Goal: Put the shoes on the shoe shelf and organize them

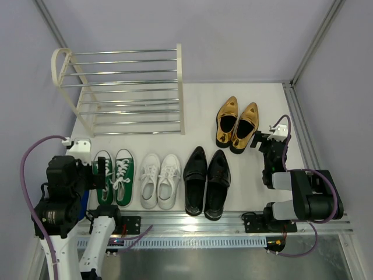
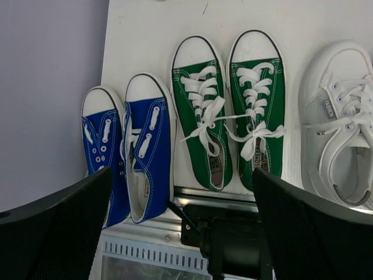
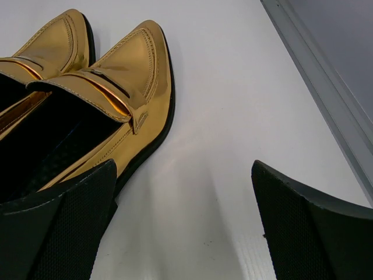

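Observation:
The shoe shelf (image 1: 128, 93), cream end frames with chrome rods, stands at the back left with nothing on it. On the table in a row sit green sneakers (image 1: 115, 175), white sneakers (image 1: 158, 181) and black loafers (image 1: 207, 182). Gold shoes (image 1: 237, 123) lie further back on the right. Blue sneakers (image 2: 128, 157) show clearly in the left wrist view, left of the green sneakers (image 2: 230, 116). My left gripper (image 2: 182, 175) hangs open above the blue and green pairs, holding nothing. My right gripper (image 3: 183, 165) stands open low over bare table, just right of the gold shoe (image 3: 116, 87).
A metal rail (image 1: 233, 219) runs along the near table edge, with the left arm's black base mount (image 2: 233, 239) on it. A grey frame strip (image 3: 326, 87) borders the table on the right. Purple walls close in the left, back and right sides.

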Controlling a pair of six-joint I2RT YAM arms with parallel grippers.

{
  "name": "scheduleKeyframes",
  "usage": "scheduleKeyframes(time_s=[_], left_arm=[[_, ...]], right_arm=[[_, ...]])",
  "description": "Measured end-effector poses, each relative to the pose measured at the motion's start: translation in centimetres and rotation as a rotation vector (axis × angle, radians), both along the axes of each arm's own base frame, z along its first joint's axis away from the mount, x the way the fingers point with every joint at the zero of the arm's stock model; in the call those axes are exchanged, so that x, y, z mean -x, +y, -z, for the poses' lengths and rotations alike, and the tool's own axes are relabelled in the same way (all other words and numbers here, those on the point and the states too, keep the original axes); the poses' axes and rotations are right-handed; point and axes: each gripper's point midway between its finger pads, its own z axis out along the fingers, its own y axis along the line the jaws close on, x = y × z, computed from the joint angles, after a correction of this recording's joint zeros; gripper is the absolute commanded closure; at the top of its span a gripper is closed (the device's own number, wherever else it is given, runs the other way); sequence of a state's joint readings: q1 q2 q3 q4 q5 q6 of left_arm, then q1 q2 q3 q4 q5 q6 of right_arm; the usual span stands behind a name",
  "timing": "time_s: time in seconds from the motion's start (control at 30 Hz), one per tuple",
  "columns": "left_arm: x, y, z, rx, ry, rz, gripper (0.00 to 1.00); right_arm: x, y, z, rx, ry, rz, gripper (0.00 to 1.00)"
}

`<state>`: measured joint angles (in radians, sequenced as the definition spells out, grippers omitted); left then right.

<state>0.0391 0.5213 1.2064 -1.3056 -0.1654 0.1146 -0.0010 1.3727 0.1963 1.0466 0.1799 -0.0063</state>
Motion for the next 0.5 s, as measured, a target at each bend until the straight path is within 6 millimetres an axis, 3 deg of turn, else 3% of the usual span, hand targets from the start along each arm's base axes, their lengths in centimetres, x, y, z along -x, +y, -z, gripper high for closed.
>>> scheduleKeyframes(time_s=[0.17,0.3,0.5], left_arm=[[-0.9,0.1,1.2,0.001,0.135,0.003,0.0],[-3.7,0.2,2.3,0.028,0.283,-0.01,0.0],[-8.4,1.5,5.3,0.072,0.545,-0.065,0.0]], right_arm=[[0.0,0.0,0.0,0.0,0.0,0.0,0.03],[0.0,0.0,0.0,0.0,0.0,0.0,0.03],[0.0,0.0,0.0,0.0,0.0,0.0,0.03]])
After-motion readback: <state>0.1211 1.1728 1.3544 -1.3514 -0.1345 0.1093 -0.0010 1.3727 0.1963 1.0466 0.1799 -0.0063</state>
